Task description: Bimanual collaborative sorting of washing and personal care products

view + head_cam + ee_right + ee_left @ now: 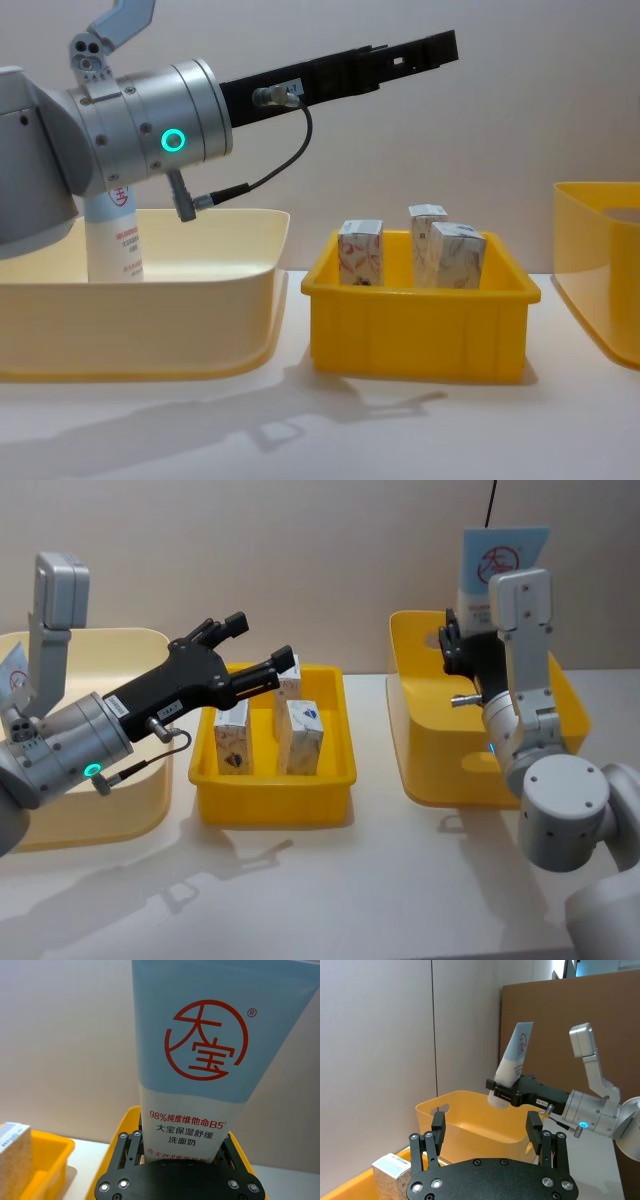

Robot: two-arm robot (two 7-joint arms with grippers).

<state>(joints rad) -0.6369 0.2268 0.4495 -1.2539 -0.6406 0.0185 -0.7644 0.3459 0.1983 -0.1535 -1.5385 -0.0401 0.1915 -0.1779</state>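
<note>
Head: I count three cartons (232, 736) in the middle tray (275, 802), left claw (258, 642) spread empty above them; right claw (452, 646) clenched on one tube (500, 558), upright over the right bin (422, 750) | Left wrist: tube juts above right claw | Right wrist: tube's base gripped | Chest: second tube (112, 242) upright at cream bin's (200, 300) left end

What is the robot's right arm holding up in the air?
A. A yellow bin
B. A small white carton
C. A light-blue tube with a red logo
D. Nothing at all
C: the right arm's jaws are shut on the lower end of the light-blue tube, which stands upright over the yellow bin.
</note>
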